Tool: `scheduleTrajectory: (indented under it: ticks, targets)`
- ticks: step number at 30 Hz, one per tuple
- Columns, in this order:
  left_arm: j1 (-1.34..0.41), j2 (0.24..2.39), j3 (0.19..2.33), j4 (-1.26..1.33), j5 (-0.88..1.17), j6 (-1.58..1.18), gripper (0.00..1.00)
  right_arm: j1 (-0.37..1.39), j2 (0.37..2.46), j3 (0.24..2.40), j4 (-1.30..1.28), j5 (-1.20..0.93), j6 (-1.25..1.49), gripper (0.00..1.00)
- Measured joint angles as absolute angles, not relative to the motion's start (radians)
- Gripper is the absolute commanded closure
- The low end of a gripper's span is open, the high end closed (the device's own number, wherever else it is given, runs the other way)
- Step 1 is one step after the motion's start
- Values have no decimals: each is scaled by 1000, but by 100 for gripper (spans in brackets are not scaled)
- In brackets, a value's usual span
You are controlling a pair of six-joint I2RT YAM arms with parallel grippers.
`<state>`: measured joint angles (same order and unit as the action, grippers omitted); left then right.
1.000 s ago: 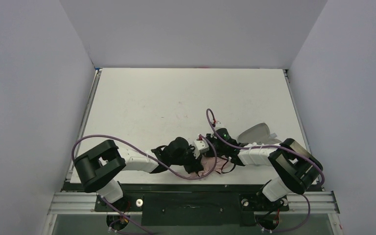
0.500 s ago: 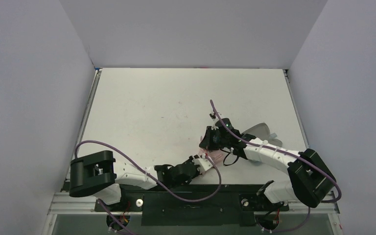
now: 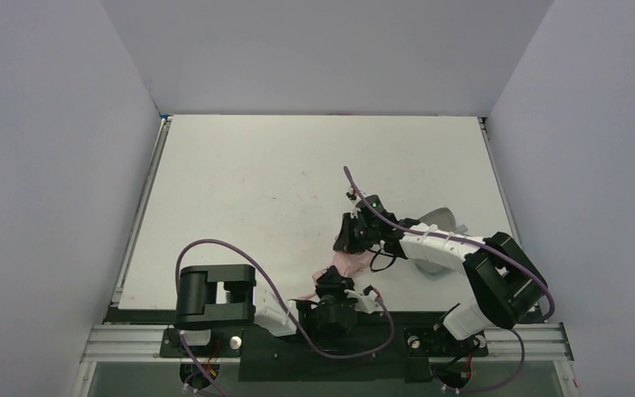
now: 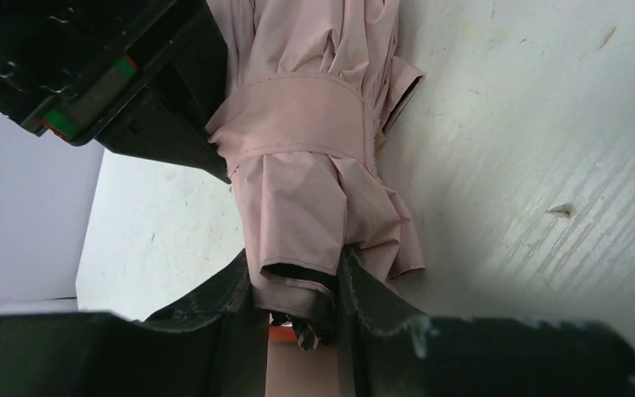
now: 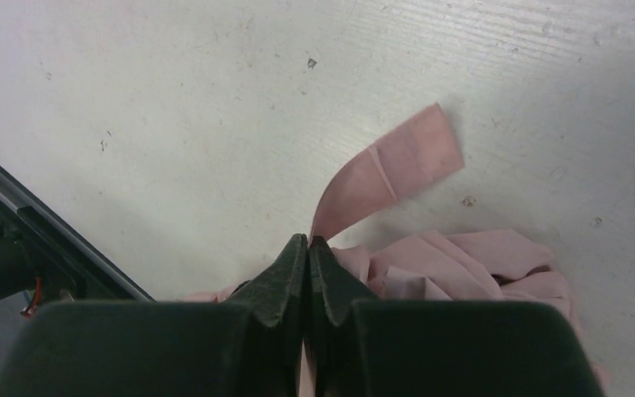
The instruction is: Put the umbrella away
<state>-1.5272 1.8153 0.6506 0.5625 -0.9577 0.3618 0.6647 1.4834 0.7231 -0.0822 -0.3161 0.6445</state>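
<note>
Left wrist cam: folded pink umbrella [image 4: 298, 165] lying near the surface [image 4: 529, 124] front edge, left fingers [image 4: 233, 302] seemingly pinching its end; right fingers [image 5: 291, 266] clamped fully together on its strap [image 5: 397, 161]

Right pincer [image 5: 307, 244] apparently pinches the strap [image 5: 405, 161] of the umbrella [image 5: 463, 265]; its folds bunch beside.

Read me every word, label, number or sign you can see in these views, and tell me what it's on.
None can be read.
The umbrella fabric is plain pink, with no print or tag.
The green and red markings on the black arm part beside it carry no letters.
The table shows only scuffs.
</note>
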Motion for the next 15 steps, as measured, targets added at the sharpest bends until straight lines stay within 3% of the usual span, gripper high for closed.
scheduleTrajectory:
  ticks: [6,11,15]
  targets:
    - [-1546,1865,675,577,-1025,372,97,660,1516,659,59,-343,680,100]
    - [-1548,1866,688,543,-1039,316,61,660,1513,583,212,-349,717,100]
    - [-1548,1831,691,472,-1019,247,41,660,1515,550,275,-342,730,100]
